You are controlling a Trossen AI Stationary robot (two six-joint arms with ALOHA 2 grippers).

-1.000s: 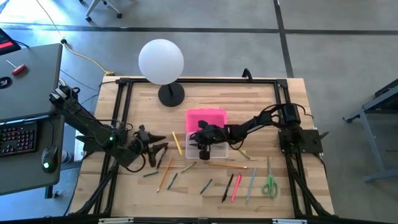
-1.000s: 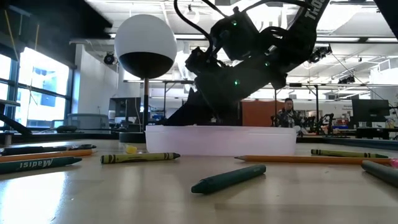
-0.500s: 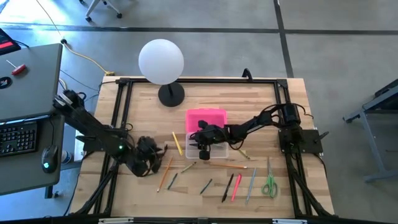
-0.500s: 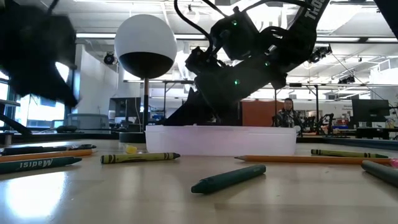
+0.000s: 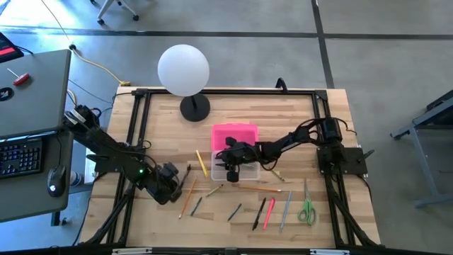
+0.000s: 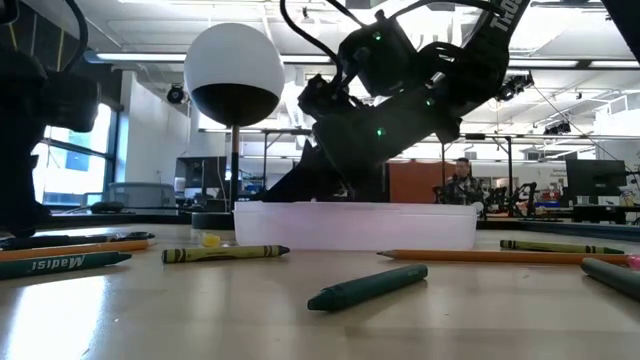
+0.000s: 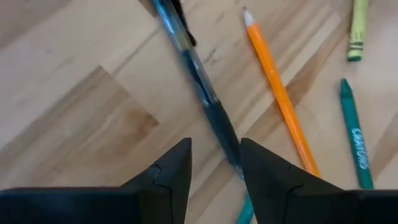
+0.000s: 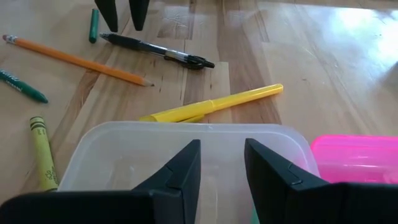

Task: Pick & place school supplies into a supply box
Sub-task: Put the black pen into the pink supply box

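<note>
The supply box point(image 5: 239, 170) is a clear tub lying beside its pink lid point(image 5: 235, 133). My right gripper point(image 8: 221, 163) hangs open just above the tub point(image 8: 124, 155). Pencils, crayons and pens lie flat along the table's near half, with green-handled scissors point(image 5: 306, 211) to the right. My left gripper point(image 5: 177, 184) points down, open, and its two fingers stand on either side of a black pen point(image 7: 199, 87) at the end away from the clip. A yellow marker point(image 8: 211, 106) and an orange pencil point(image 7: 277, 93) lie close by. My left gripper comes from above, pointing down, with one finger point(image 7: 171, 171) on each side of the black pen's tip end point(image 7: 231, 152), and the pen lies flat on the table. Whether a finger touches the pen I cannot tell.
A white globe lamp point(image 5: 184, 69) stands on its dark base at the table's far left. A black frame point(image 5: 226, 92) runs round the table's edges. A desk with a keyboard point(image 5: 21, 156) sits left of the table. Bare wood lies to the right of the lid.
My left gripper has tipped from roughly level to pointing down, shifted toward the near edge and come down over the black pen. My right arm and the supplies have stayed where they were.
</note>
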